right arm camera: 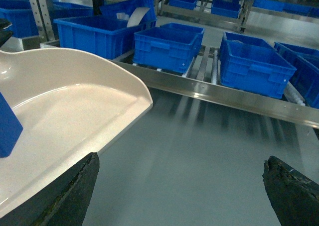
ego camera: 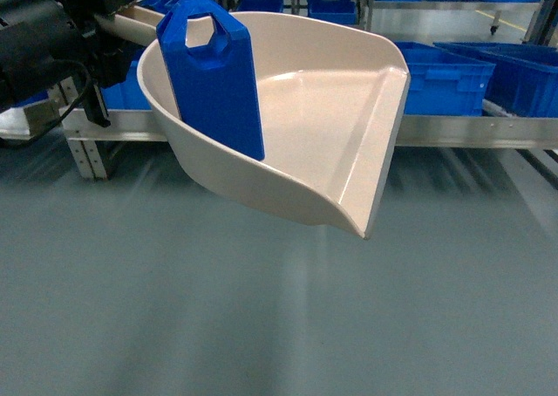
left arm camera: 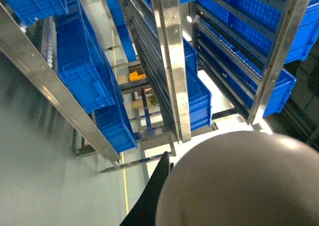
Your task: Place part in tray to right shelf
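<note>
The beige tray [ego camera: 349,126] hangs in the air over the grey floor, its handle running up-left into my left gripper [ego camera: 118,21], which is shut on it. The blue part [ego camera: 214,73] stands upright inside the tray against its left wall. From the left wrist I see the tray's rounded underside [left arm camera: 244,181] and one black finger [left arm camera: 157,186] beside it. My right gripper [right arm camera: 182,186] is open and empty, low beside the tray's front lip [right arm camera: 75,101]; a corner of the part [right arm camera: 7,129] shows there. The right shelf [ego camera: 471,130] runs behind the tray.
Blue crates [ego camera: 440,78] sit on the shelf's roller tracks behind the steel rail [right arm camera: 234,94], with more crates [right arm camera: 167,44] on racks farther back. Tall steel uprights [left arm camera: 172,61] and stacked crates fill the left wrist view. Grey floor [ego camera: 279,326] lies below.
</note>
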`<state>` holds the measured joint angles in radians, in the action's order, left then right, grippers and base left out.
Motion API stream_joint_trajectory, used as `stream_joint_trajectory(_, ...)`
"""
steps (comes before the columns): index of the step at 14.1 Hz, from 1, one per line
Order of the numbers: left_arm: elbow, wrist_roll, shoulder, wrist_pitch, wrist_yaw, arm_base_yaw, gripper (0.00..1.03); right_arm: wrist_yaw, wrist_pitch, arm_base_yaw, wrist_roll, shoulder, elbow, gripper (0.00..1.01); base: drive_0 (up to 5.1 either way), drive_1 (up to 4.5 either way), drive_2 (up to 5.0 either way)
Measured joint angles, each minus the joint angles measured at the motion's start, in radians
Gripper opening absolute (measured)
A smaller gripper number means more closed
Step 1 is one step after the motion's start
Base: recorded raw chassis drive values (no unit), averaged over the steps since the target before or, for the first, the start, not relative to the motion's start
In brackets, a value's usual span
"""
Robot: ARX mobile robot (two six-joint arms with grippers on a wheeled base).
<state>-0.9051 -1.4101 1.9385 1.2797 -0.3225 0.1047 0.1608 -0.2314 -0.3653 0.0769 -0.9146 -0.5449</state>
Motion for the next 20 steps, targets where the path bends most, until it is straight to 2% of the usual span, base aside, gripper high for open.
stream_joint_trajectory(19,0.002,0.000,0.000,0.000,0.000,-0.003,0.12,-0.001,0.000,0.000,0.000,0.000,0.000,0.98,-0.1,-0.09,-0.1)
stream_joint_trajectory(20,0.002,0.000,0.000,0.000,0.000,-0.003,0.12,0.000,0.000,0.000,0.000,0.000,0.000,0.98,3.3,1.48,-4.9)
